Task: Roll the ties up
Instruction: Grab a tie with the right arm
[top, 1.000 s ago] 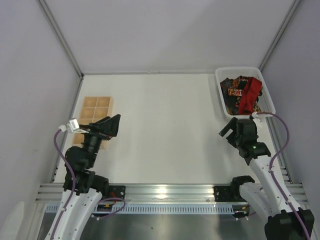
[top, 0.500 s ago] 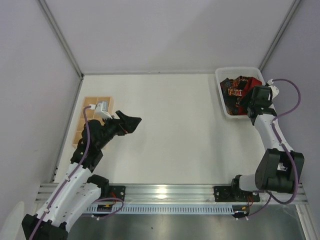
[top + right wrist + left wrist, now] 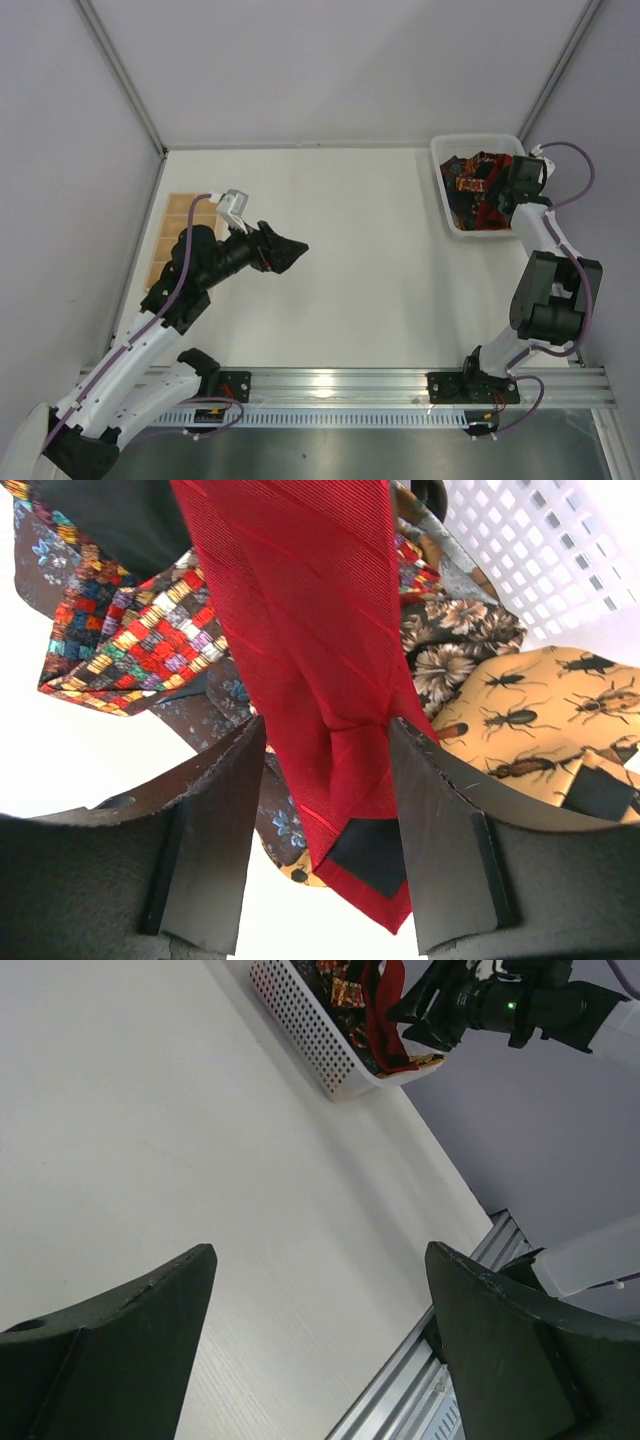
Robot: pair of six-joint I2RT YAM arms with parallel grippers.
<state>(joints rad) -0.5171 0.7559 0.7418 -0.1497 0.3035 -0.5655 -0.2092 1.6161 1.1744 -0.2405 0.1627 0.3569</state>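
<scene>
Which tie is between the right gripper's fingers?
The plain red tie: it runs between the right gripper's fingers, while the other ties are patterned and lie outside them.

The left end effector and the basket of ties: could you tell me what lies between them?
Nothing but bare tabletop, shown in the top and left wrist views.

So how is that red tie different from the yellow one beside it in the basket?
The red tie is plain, with fine diagonal ribbing. The yellow tie is printed with dark beetles. The red tie lies on top of the heap, while the yellow tie sits lower, off to one side. The red tie's pointed end hangs between the jaws of the right gripper, and the yellow tie is outside them. Both lie in the white perforated basket.
</scene>
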